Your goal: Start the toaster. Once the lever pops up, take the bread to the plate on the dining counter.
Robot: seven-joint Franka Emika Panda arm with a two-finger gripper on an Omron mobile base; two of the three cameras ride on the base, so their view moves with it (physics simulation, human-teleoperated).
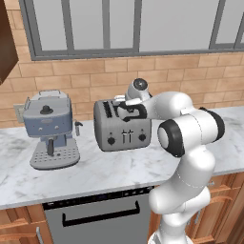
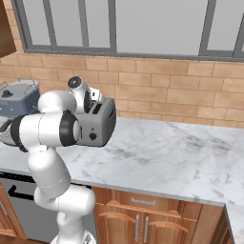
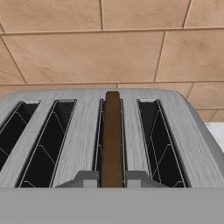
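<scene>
The grey four-slot toaster (image 1: 123,131) (image 2: 97,124) stands on the marble worktop against the brick wall. Its top (image 3: 83,140) fills the lower part of the hand view. A thin dark brown slice of bread (image 3: 112,135) stands upright in the third slot from the left. My gripper (image 3: 112,180) (image 1: 126,109) is tilted well forward over the toaster's top. Its two fingertips (image 3: 86,179) press against the near end of the bread from both sides, so it is shut on the slice. The plate and the dining counter are out of view.
A blue-grey espresso machine (image 1: 50,128) (image 2: 16,102) stands left of the toaster. The marble worktop (image 1: 95,171) (image 2: 167,152) stretches out to the right of the toaster. A brick wall and window rise behind. A dark wall cabinet (image 1: 7,38) hangs at the upper left.
</scene>
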